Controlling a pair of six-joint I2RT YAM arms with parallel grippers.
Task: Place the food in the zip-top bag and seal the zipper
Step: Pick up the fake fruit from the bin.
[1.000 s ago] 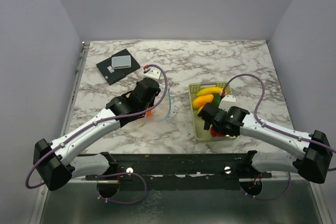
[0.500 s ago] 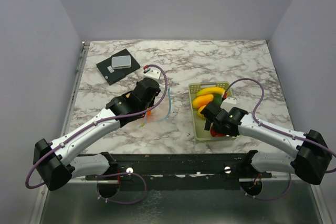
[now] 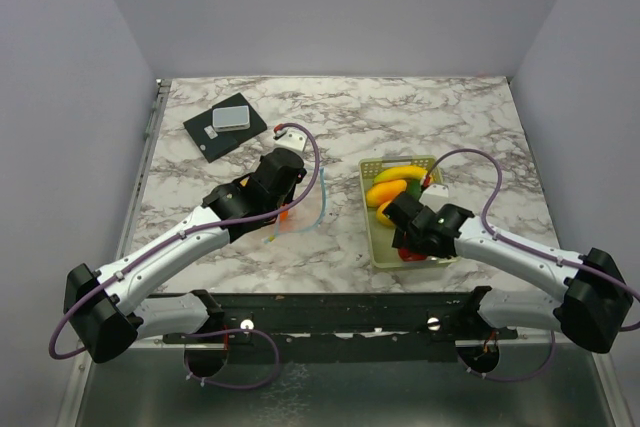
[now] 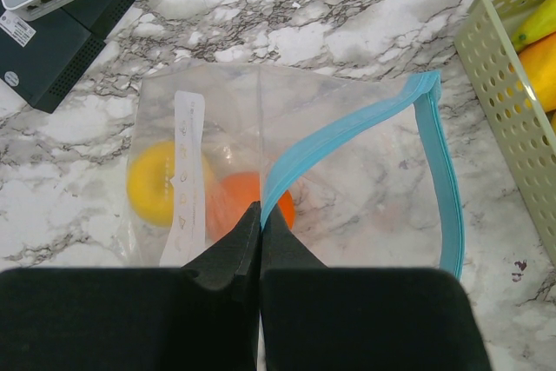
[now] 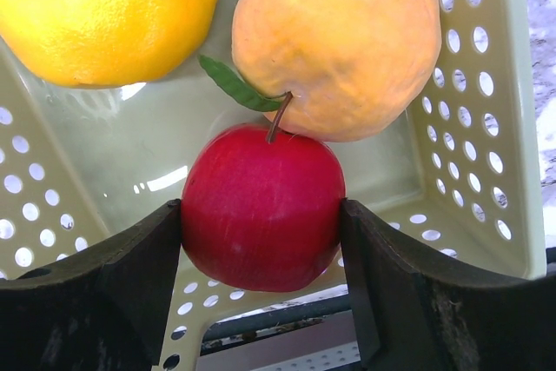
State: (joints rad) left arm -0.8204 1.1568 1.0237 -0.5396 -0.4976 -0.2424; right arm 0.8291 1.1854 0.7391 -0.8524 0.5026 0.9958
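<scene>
Zip-top bag (image 4: 365, 180) is lying left of the basket (image 4: 512, 102), my left gripper (image 4: 261, 215) staying clenched on its zipper (image 4: 347, 119), orange ball (image 4: 236, 202) and yellow fruit (image 4: 155, 184) already inside. On the right, my right gripper (image 5: 261, 219) is closing in from wide open, pads (image 5: 143, 258) now touching both sides of the red apple (image 5: 261, 188), so I'm reckoning it's nearly ready to lift.

On the table (image 3: 450, 117), the zip-top bag (image 4: 347, 171) lies left of centre with two round fruits (image 4: 156, 184) side by side inside, and the left pincer (image 4: 261, 223) is on its zipper (image 4: 300, 162) at the open right side. The basket (image 3: 372, 237) stands to its right. In the basket, the apple (image 5: 261, 215) sits at the near end, touching both fingers of the right pincer (image 5: 261, 245), and the banana (image 3: 400, 172) lies at the far end. A small device (image 3: 232, 116) rests on a flat box (image 3: 205, 142) far left.
</scene>
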